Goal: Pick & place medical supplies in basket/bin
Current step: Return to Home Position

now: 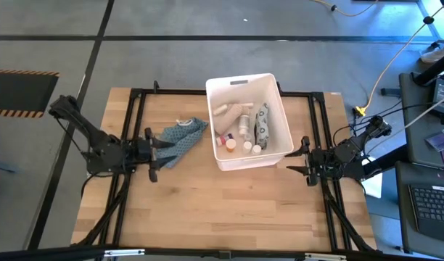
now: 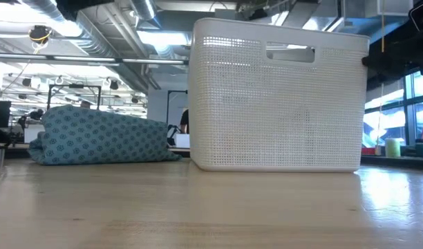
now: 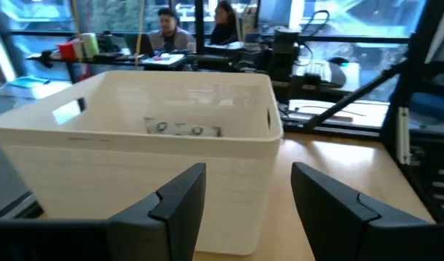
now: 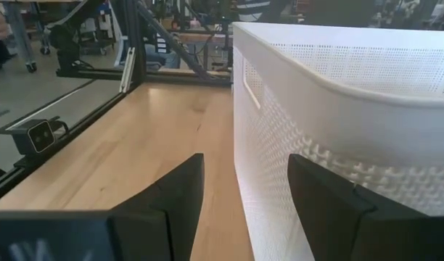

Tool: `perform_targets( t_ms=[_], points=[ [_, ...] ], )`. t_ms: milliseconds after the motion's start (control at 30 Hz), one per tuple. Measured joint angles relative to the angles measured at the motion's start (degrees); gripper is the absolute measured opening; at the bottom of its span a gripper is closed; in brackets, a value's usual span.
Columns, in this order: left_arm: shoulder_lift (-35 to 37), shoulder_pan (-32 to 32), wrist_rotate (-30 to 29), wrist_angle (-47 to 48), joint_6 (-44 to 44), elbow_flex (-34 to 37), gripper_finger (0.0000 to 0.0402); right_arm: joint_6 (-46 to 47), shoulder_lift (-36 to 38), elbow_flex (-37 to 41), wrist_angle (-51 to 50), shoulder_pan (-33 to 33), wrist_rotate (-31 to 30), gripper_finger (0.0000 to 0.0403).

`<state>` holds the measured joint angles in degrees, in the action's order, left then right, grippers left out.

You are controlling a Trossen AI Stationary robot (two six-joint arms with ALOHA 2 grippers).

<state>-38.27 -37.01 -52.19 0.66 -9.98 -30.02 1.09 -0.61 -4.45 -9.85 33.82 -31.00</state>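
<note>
Left gripper (image 1: 155, 150) at middle left of the high view, spread, empty, beside a blue cloth (image 1: 182, 138); right gripper (image 1: 298, 157) at middle right, spread, empty. White bin (image 1: 210, 116) in the centre, holding pill bottles (image 1: 244, 134), bandage roll (image 1: 225, 112), soft pack (image 1: 262, 123). Low view: cloth left, bin right. Wrist views: bin just ahead of each gripper

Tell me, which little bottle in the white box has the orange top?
The orange-topped bottle by the bin wall on the left arm's side, next to the beige roll. The other bottles show white tops.
</note>
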Motion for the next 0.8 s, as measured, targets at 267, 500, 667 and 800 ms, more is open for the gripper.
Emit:
perform_targets(
  t_ms=[267, 500, 667, 800],
  points=[
    [4.0, 5.16, 8.78, -16.45, 2.83, 12.33, 0.0198, 0.19, -0.01, 0.0, -0.07, 0.0, 0.02, 0.0201],
    [11.44, 13.6, 13.1, -19.81, 3.46, 19.1, 0.0198, 1.51, -0.01, 0.0, -0.09, 0.0, 0.04, 0.0201],
    [19.7, 19.73, 18.15, -18.92, 5.19, 22.42, 0.0198, 2.59, -0.01, 0.0, -0.11, 0.04, 0.2, 0.0201],
    [25.85, 23.89, 21.39, -15.29, 4.72, 24.06, 0.0198, 1.51, -0.01, 0.0, -0.13, 0.04, 0.18, 0.0201]
  ],
)
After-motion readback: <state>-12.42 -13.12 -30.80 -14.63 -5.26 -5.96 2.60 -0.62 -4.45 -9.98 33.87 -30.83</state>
